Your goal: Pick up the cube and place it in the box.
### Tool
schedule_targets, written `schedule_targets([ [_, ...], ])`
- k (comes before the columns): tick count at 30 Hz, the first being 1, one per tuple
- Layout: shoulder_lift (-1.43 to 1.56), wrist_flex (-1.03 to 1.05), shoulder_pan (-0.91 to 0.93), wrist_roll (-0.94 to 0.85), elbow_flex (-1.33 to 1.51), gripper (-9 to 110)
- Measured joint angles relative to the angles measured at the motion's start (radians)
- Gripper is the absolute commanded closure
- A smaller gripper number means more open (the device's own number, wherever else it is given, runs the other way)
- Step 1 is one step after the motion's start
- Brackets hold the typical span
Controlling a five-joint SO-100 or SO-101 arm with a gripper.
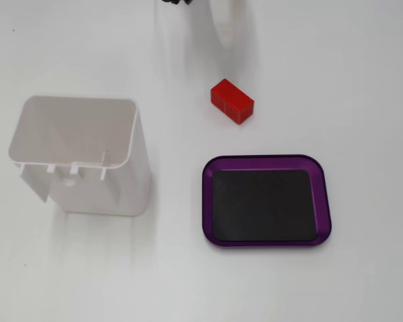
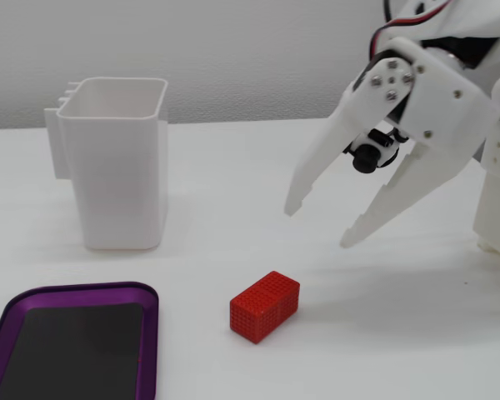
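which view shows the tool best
The low side-on fixed view: the whole tool is visible there, jaws spread, hanging above the table behind the red cube. In the top-down fixed view only a blurred white sliver enters at the top edge.

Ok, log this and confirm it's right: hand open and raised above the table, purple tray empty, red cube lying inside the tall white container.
Not quite. The cube is not inside the white container; it lies on the bare table, apart from both the container and the purple tray, as the fixed view from above shows. The rest stands: the hand is open and raised, and the tray is empty.
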Motion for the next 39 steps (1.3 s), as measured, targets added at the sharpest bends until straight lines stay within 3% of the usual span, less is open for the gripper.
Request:
schedule_targets([
  [6, -0.549, 0.071, -0.008, 0.169, -0.342, 79],
  [11, -0.775, 0.077, 0.006, 0.242, -0.491, 79],
  [39, -0.813, -0.023, 0.098, 0.241, -0.397, 80],
])
